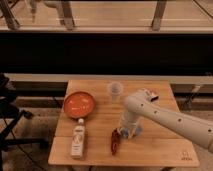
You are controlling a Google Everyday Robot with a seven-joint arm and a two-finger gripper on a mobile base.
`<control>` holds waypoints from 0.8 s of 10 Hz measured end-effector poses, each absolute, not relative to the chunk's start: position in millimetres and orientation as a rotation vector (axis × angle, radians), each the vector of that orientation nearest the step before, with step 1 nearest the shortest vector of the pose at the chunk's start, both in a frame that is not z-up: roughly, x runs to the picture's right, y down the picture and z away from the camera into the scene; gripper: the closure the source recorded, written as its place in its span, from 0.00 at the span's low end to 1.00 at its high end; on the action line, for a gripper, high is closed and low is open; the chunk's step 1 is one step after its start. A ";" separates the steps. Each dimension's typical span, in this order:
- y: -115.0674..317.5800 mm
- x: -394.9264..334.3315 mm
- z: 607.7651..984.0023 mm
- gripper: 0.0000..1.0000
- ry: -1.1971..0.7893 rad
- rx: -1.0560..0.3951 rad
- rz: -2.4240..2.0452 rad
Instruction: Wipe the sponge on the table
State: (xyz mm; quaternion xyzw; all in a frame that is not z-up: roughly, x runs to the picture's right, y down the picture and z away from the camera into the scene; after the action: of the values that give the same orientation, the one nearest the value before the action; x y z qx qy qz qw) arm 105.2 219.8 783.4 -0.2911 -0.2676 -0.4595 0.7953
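Wiping step, I judge: the gripper [124, 134] is low on the sponge [134, 132], just five o'clock of the tabletop [165, 150] centre. Whether it clasps the sponge, I cannot tell. The next move calls for steady pressure while sliding.

Table [150, 151]: you see light-brown wood with plank lines and a small dark mark at one front corner.
Sponge [134, 133]: light blue.
Gripper [123, 131]: yours is pale, set down at the sponge beside the red item.
Arm [165, 118]: white.
Plate [79, 104]: orange.
Bottle [77, 142]: white.
Cup [115, 90]: clear.
Bar [151, 95]: black and white.
Long item [115, 142]: red.
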 end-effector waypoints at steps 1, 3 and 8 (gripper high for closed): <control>214.3 107.2 787.3 1.00 -0.580 -0.618 -0.984; 203.2 110.4 796.4 1.00 -0.589 -0.604 -0.976; 182.5 133.2 825.8 1.00 -0.587 -0.614 -0.930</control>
State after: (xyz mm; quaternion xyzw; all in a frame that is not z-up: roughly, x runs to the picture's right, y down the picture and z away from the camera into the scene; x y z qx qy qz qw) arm 133.2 182.5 825.8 -0.2873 -0.2746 -0.4350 0.8080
